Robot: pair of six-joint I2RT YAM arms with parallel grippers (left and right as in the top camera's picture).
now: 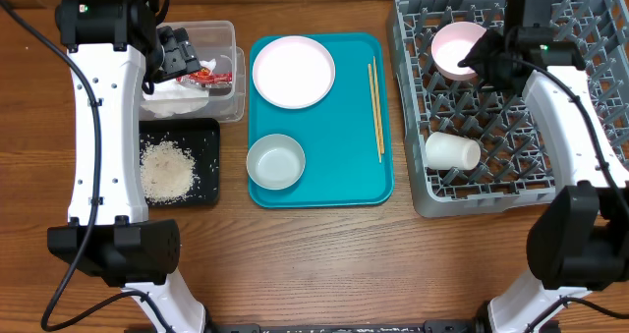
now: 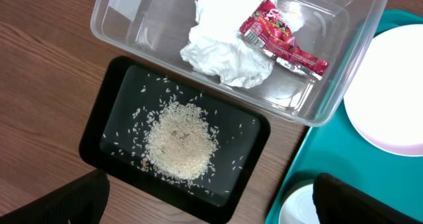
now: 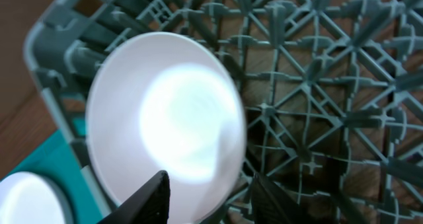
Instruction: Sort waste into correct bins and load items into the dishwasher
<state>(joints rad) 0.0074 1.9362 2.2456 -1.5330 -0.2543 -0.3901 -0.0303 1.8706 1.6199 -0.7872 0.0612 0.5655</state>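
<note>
The clear tub (image 1: 226, 33) holds the crumpled napkin (image 2: 218, 45) and the red wrapper (image 2: 281, 39). In front of it, rice (image 2: 182, 141) lies heaped in the black tray (image 1: 208, 137). My left gripper (image 1: 180, 53) hangs above the tub, open and empty (image 2: 211, 211). The teal tray carries a white plate (image 1: 293, 71), a bowl (image 1: 275, 161) and chopsticks (image 1: 374, 112). In the grey rack (image 1: 491, 117) a second bowl (image 3: 165, 125) leans on its edge and a cup (image 1: 452, 151) lies on its side. My right gripper (image 3: 211, 197) straddles that bowl's rim, jaws apart, one finger inside and one outside.
The teal tray (image 1: 334, 137) lies between the bins and the rack. The rack's upright pegs and grid wall (image 3: 317, 65) stand close around my right gripper. Bare wooden table (image 1: 324, 264) runs along the front.
</note>
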